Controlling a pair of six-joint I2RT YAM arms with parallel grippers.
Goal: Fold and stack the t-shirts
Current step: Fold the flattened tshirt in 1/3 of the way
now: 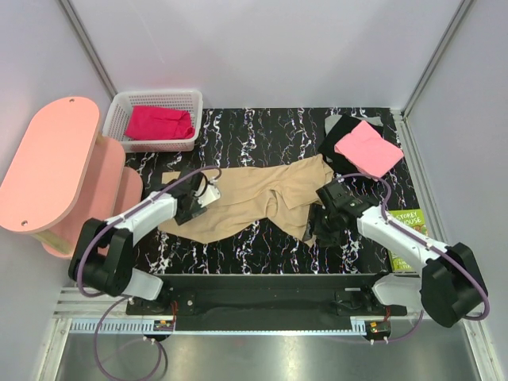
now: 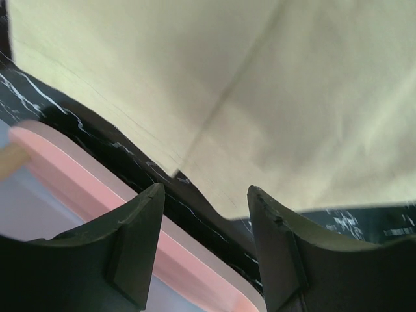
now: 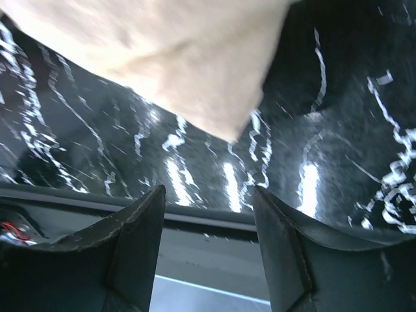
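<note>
Tan shirt: the tan shirt (image 1: pixel 262 202) lies rumpled across the middle of the marbled table (image 1: pixel 262 127), its length running from 8 o'clock up to 2 o'clock, with a bunched ridge near its centre
Other shirts: the pink shirt (image 1: pixel 367 148) sits folded on the black shirt (image 1: pixel 340 131) at 2 o'clock; the magenta-red shirt (image 1: pixel 159 123) is in the white basket (image 1: pixel 119 111) at 11 o'clock
Left gripper: the left gripper (image 2: pixel 205 195) is at the shirt's 9 o'clock edge, jaws apart with nothing between them; the hem lies just past the fingertips
Right gripper: the right gripper (image 3: pixel 208 195) is at the shirt's 4 o'clock edge, jaws apart and empty; a cloth corner lies just ahead of them
Step in hand: likely taking the tan shirt by two opposite edges to flatten it before the first fold
Doing it well: slide one finger of each gripper under the edge and the other over it, close on the cloth only, then draw the two ends apart evenly so the ridge pulls out
Mind: the green book (image 1: pixel 409 226) at 4 o'clock and the pink stool (image 1: pixel 51 171) at 9 o'clock are both near the arms' sweep
</note>
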